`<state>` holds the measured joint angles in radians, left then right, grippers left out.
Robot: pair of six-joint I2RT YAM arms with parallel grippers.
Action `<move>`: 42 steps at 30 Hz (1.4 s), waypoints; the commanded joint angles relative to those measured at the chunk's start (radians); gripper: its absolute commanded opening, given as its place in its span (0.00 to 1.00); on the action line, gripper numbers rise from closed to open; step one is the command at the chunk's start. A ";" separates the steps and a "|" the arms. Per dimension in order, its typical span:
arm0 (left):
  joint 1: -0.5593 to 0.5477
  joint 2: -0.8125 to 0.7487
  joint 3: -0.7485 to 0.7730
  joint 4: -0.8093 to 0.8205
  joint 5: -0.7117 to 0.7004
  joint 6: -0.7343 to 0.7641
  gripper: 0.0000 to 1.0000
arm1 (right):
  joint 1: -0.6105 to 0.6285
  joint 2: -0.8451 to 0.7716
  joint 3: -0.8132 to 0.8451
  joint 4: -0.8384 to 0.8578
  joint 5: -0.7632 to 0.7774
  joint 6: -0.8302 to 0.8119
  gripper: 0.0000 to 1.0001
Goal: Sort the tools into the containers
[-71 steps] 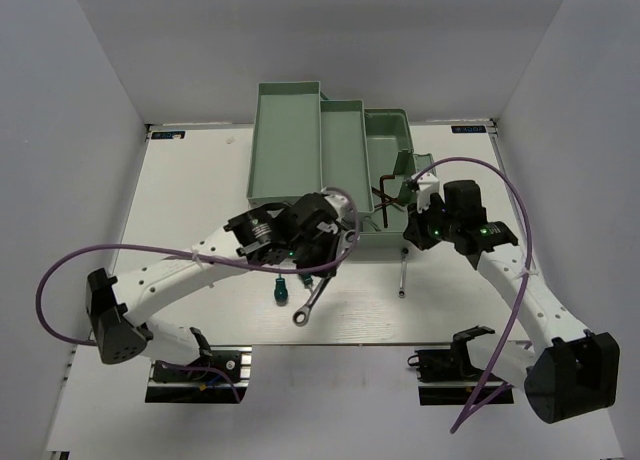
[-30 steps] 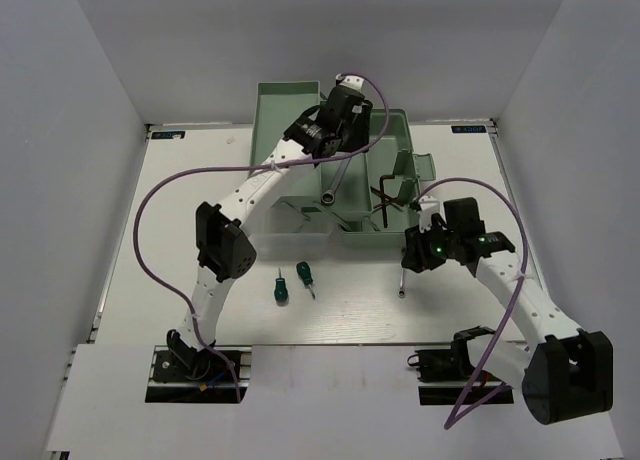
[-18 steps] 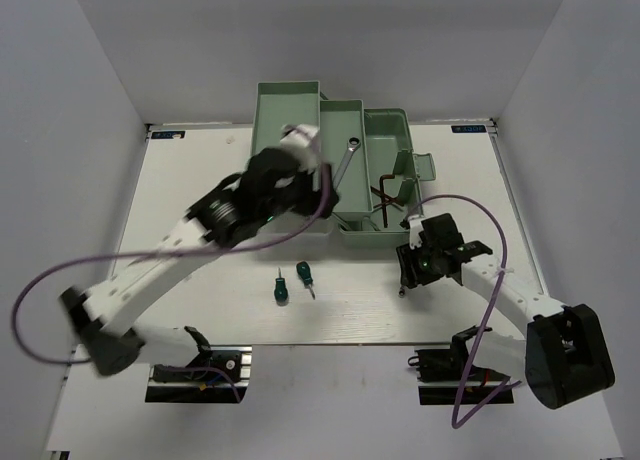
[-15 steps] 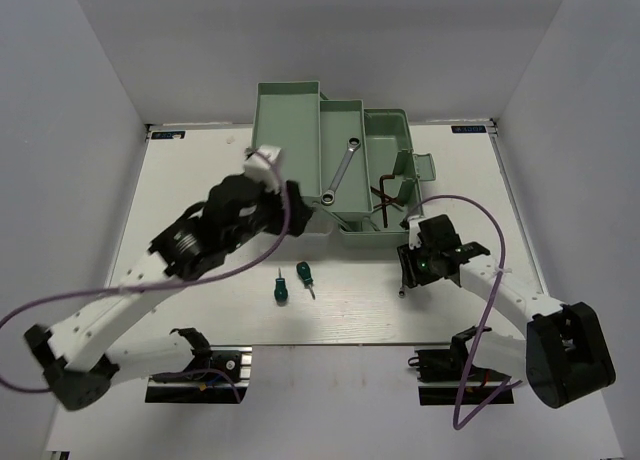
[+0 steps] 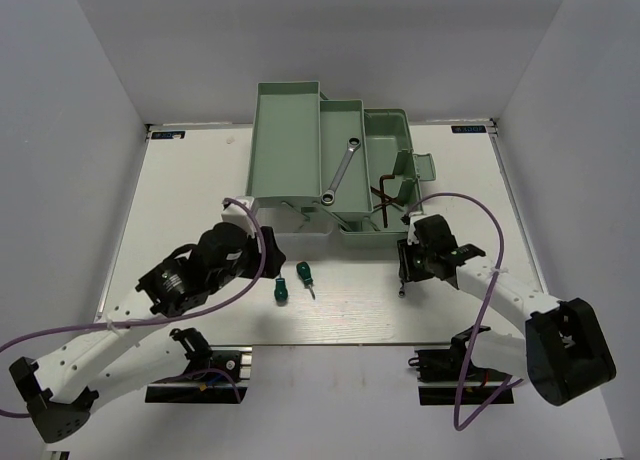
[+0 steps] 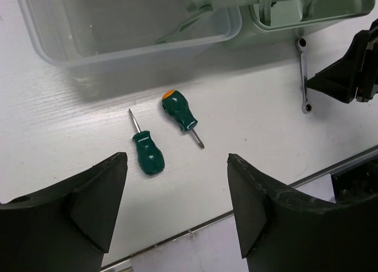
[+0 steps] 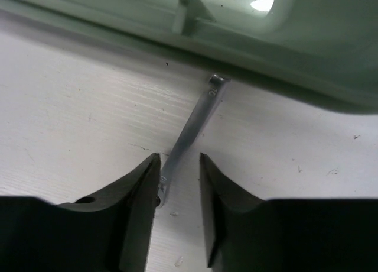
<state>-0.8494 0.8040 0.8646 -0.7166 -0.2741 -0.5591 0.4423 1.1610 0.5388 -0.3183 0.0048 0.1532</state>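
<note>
A slim silver wrench (image 5: 340, 170) lies slantwise in the middle tray of the pale mint-green plastic toolbox (image 5: 285, 150), and dark L-shaped hex keys (image 5: 384, 195) sit in its deeper base. In front of the toolbox, on the white worktop (image 5: 190, 190), lie an orange-capped green screwdriver (image 6: 179, 110) and a plain green screwdriver (image 6: 147, 155). The left fingers (image 6: 94, 189) hang above them, spread wide and empty. Just before the toolbox's front wall lies a second silver wrench (image 7: 190, 127). The right fingers (image 7: 139, 195) are released and straddle its near end.

No legible writing; two blue stickers (image 5: 170, 134) on the table's (image 5: 180, 200) far edge, print too small.
</note>
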 commanded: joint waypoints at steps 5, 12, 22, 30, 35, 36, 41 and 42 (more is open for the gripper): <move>0.000 -0.075 -0.065 0.002 -0.004 -0.070 0.79 | 0.032 0.013 -0.031 0.059 0.079 0.074 0.23; -0.010 -0.120 -0.105 0.002 -0.004 -0.099 0.78 | 0.059 0.058 -0.036 0.062 0.098 0.089 0.25; -0.010 -0.140 -0.114 -0.009 -0.004 -0.099 0.78 | 0.076 0.118 -0.022 0.062 0.189 0.078 0.40; -0.010 -0.149 -0.124 -0.018 -0.004 -0.108 0.78 | 0.075 0.140 -0.020 0.036 0.138 0.082 0.00; -0.010 -0.131 -0.133 -0.008 0.015 -0.108 0.78 | 0.078 0.094 -0.005 0.010 0.049 0.066 0.00; -0.010 -0.121 -0.133 -0.007 0.024 -0.108 0.78 | 0.078 0.076 -0.005 0.007 0.009 0.053 0.00; -0.010 -0.076 -0.133 0.026 0.042 -0.099 0.78 | 0.079 0.016 0.038 -0.079 -0.323 -0.038 0.00; -0.010 -0.075 -0.124 0.026 0.042 -0.099 0.78 | 0.082 0.013 0.059 -0.114 -0.365 -0.052 0.00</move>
<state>-0.8551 0.7124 0.7429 -0.7189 -0.2539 -0.6624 0.5137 1.2034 0.5465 -0.3313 -0.1120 0.1757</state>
